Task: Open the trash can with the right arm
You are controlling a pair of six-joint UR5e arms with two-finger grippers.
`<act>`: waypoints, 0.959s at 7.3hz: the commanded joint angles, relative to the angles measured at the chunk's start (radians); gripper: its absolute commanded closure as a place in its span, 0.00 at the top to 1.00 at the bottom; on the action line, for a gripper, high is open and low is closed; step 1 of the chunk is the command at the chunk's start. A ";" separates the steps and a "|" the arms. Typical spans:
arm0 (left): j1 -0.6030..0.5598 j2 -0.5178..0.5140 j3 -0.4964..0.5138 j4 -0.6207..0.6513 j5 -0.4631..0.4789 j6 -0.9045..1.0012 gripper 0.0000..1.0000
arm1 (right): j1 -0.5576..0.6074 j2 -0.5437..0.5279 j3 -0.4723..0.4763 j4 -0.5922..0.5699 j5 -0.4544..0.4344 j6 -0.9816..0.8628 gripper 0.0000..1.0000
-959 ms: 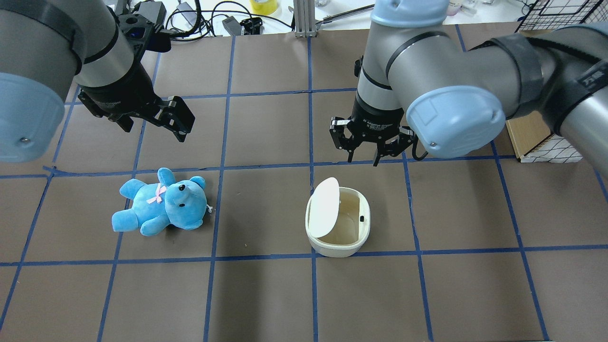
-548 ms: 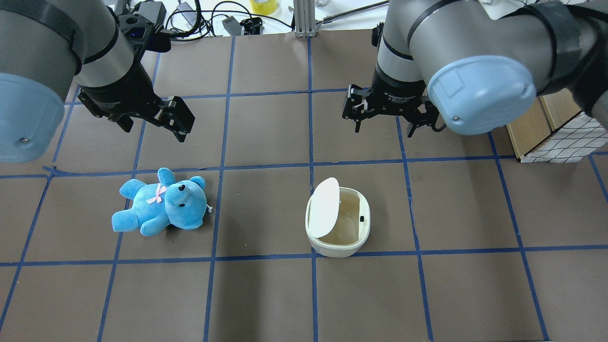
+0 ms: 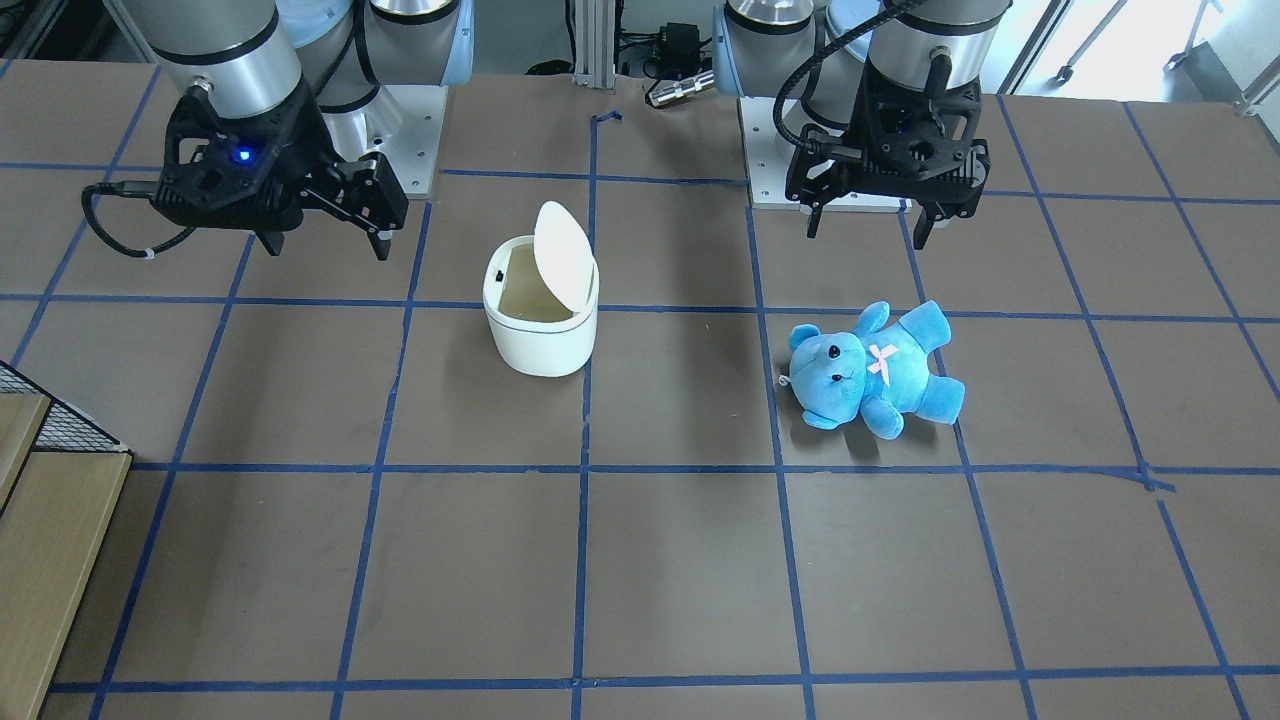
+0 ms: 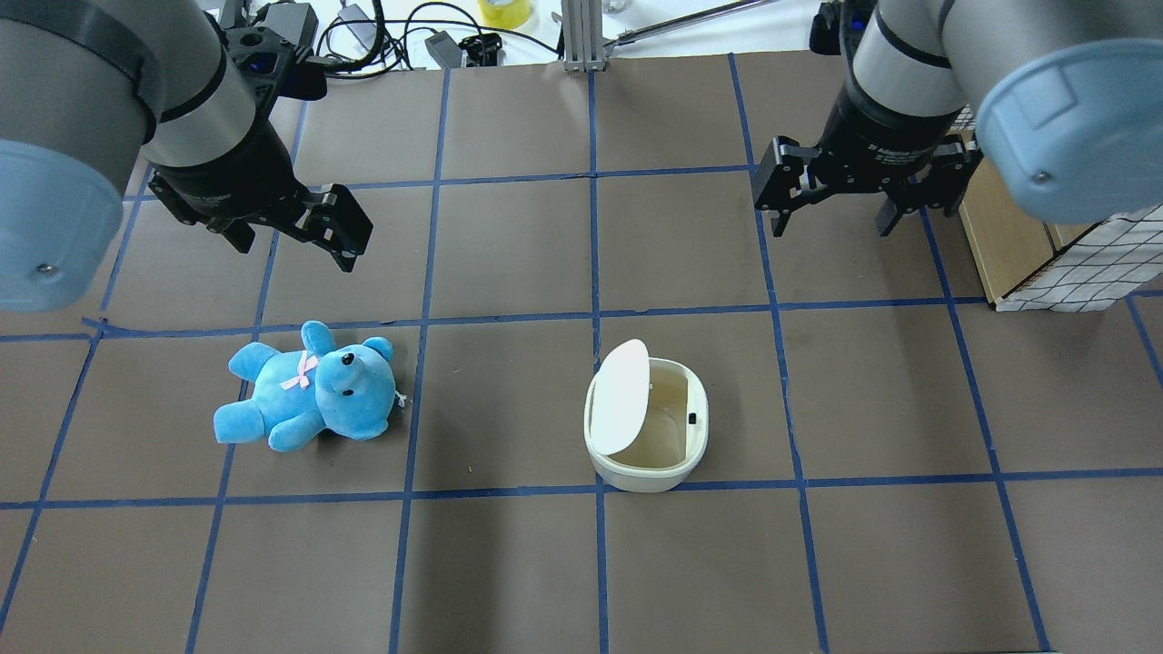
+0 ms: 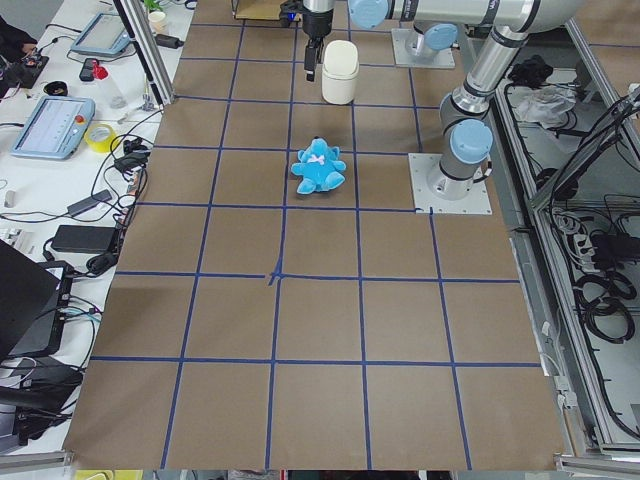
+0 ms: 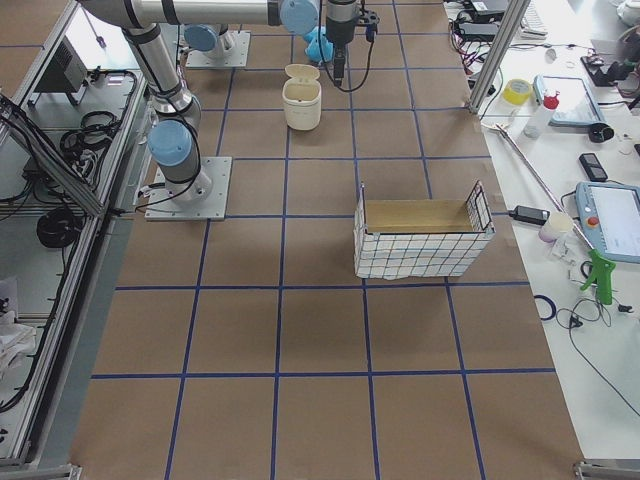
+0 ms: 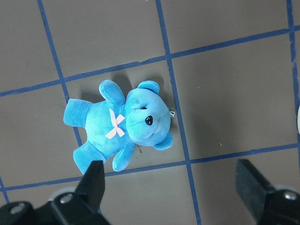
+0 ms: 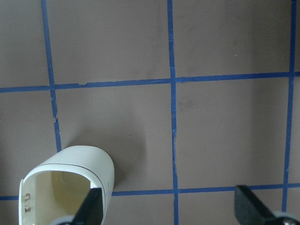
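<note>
— Where's the trash can point(image 4: 641, 470)?
— Lower center of the overhead view, with its lid point(image 4: 621, 397) tipped up.
— And the right gripper point(image 4: 831, 222)?
— Upper right, fingers spread wide, well apart from it. The left gripper point(image 3: 865, 235) is spread too, near the teddy bear point(image 4: 309, 389).

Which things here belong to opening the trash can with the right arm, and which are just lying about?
Belong to the job: trash can, its lid already raised; right gripper, open.
Lying about: blue teddy bear; wire basket; idle left gripper.
</note>
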State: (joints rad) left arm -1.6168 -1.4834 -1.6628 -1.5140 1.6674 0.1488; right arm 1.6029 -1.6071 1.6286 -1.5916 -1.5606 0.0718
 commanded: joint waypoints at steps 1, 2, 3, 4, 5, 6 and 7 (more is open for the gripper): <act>0.000 0.000 0.000 0.000 0.000 0.000 1.00 | -0.015 -0.030 -0.003 0.048 -0.004 -0.017 1.00; 0.000 0.000 0.000 0.000 0.000 0.000 1.00 | -0.015 -0.039 -0.003 0.074 -0.006 -0.015 1.00; 0.000 0.000 0.000 0.000 0.000 0.000 1.00 | -0.015 -0.051 -0.003 0.082 -0.007 -0.015 1.00; 0.000 0.000 0.000 0.000 0.000 0.000 1.00 | -0.015 -0.059 -0.003 0.097 -0.007 -0.014 1.00; 0.000 0.000 0.000 0.000 0.000 0.000 1.00 | -0.014 -0.073 -0.003 0.117 -0.007 -0.001 1.00; 0.000 0.000 0.000 0.000 0.000 0.000 1.00 | -0.014 -0.074 -0.003 0.128 -0.013 -0.001 1.00; 0.000 0.000 0.000 0.000 0.000 0.000 1.00 | -0.014 -0.073 -0.003 0.125 -0.022 -0.003 1.00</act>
State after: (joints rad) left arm -1.6168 -1.4833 -1.6628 -1.5140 1.6675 0.1488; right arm 1.5890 -1.6784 1.6260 -1.4707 -1.5741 0.0687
